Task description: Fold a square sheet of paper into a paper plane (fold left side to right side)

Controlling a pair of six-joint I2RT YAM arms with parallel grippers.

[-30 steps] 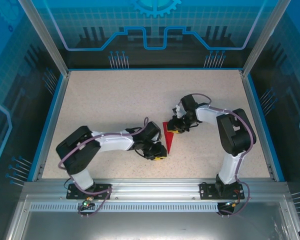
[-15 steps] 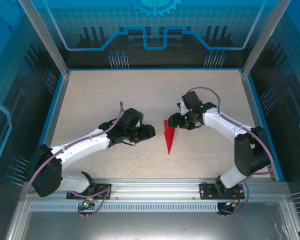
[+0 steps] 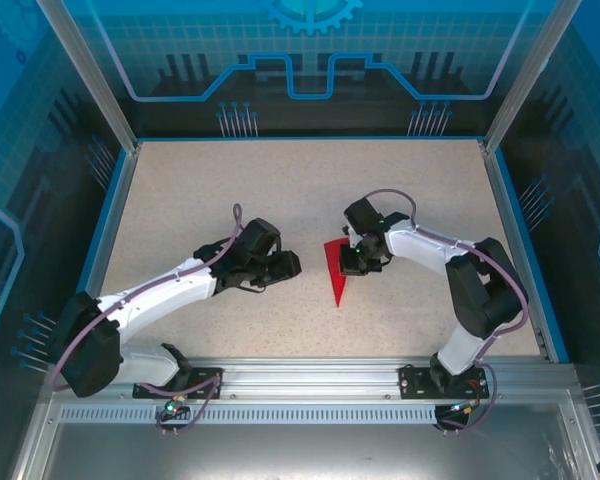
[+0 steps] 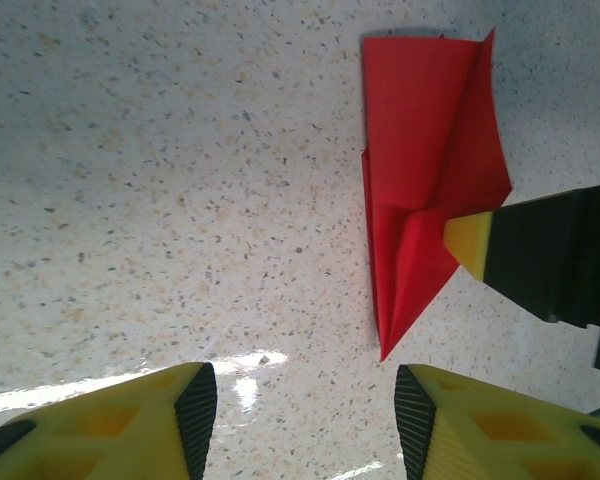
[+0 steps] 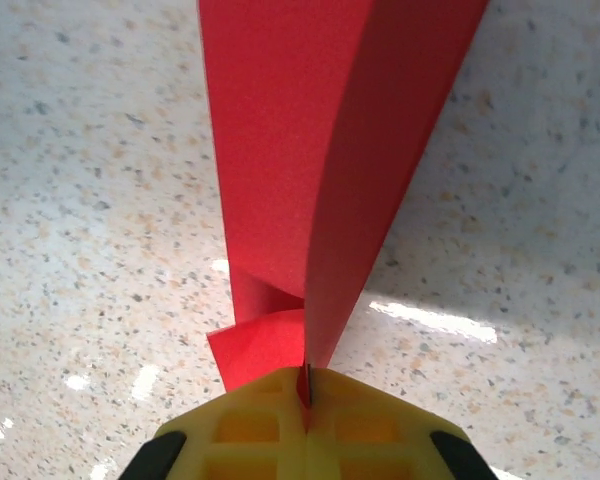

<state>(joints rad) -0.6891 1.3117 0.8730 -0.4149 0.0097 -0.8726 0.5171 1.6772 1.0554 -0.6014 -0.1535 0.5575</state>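
The left tool (image 3: 288, 264) is raised over the speckled worktop (image 3: 210, 190) with its jaws apart and nothing between them. In the left wrist view its yellow fingers (image 4: 170, 425) frame bare surface. The red paper plane (image 3: 333, 272) lies just to the right of it, with a strip of worktop between them, not touching.

In the top view the plane's long axis runs from far to near. The broad end faces the back wall and the sharp point faces the arm bases, leaning slightly right.

The right tool (image 3: 354, 262) meets the plane's right side. Its jaws are closed and pinch a raised flap of the paper, and the right wrist view shows the red sheet clamped between the yellow fingertips (image 5: 250, 425).

From above, the right tool covers the plane's right edge, so the exact point of grip is hard to see there. In the right wrist view the frame's top cuts off the plane's far end. In the left wrist view the right tool's body runs off the right edge.
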